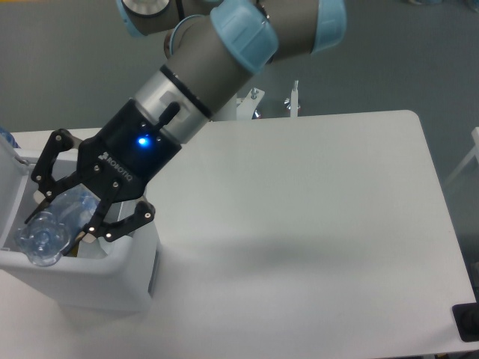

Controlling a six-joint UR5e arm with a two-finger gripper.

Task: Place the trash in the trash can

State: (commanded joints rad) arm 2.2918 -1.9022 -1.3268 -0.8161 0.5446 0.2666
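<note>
Holding the bottle over the open bin, I read my gripper closed on it, 2 fingers against its sides, bottle tilted.

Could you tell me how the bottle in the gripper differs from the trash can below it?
The bottle is clear and see-through; the trash can is opaque white. The bottle is much smaller than the can. The bottle is held tilted between the fingers of the gripper over the opening, while the can stands upright on the table. Both look plastic.
</note>
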